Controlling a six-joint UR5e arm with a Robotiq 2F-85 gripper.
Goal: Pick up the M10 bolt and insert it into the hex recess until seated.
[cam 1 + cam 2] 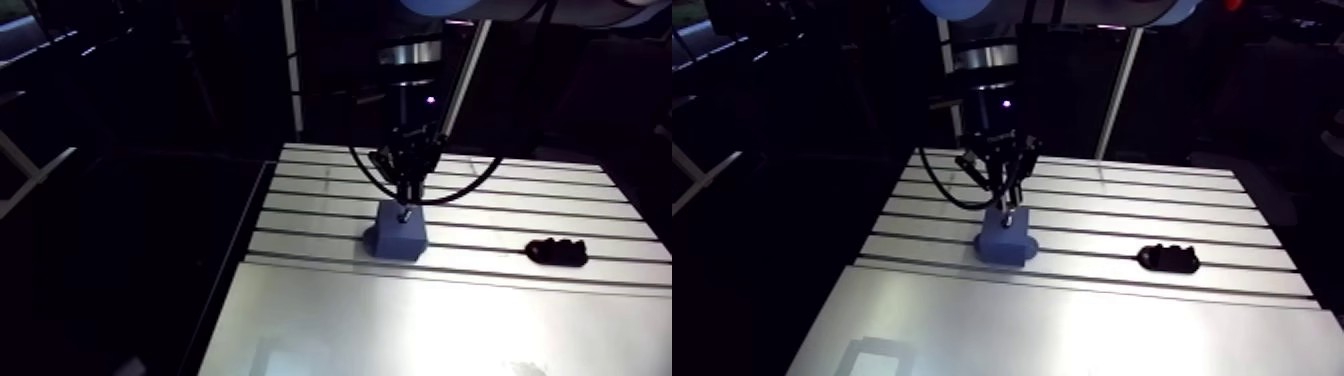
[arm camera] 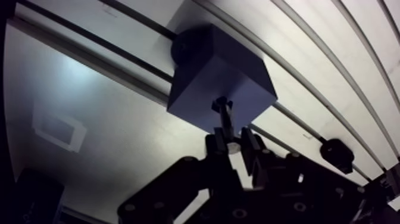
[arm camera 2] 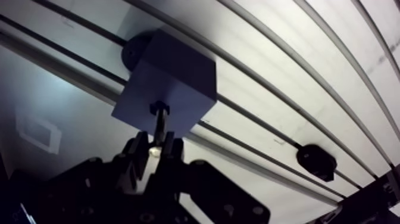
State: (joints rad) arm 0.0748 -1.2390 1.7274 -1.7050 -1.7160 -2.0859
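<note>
Blue and square-edged, the block stands on the slotted aluminium bench, in the last slotted rows before the surface turns into a smooth sheet. A dark round part shows at its far corner, over a slot. The pincer comes straight down over the block, its two fingers pinching the shank of the M10 bolt. The bolt hangs upright, wider end down, meeting the block's top face inside all of its edges (whether it has entered the hex recess or only touches the face cannot be told, since the bolt hides the recess). A small black piece lies further along the slots, well apart from the block and nearer the bench's side edge in the arm view. Open slotted surface lies between the two, and more behind the block. The smooth sheet in front carries a faint square mark.
</note>
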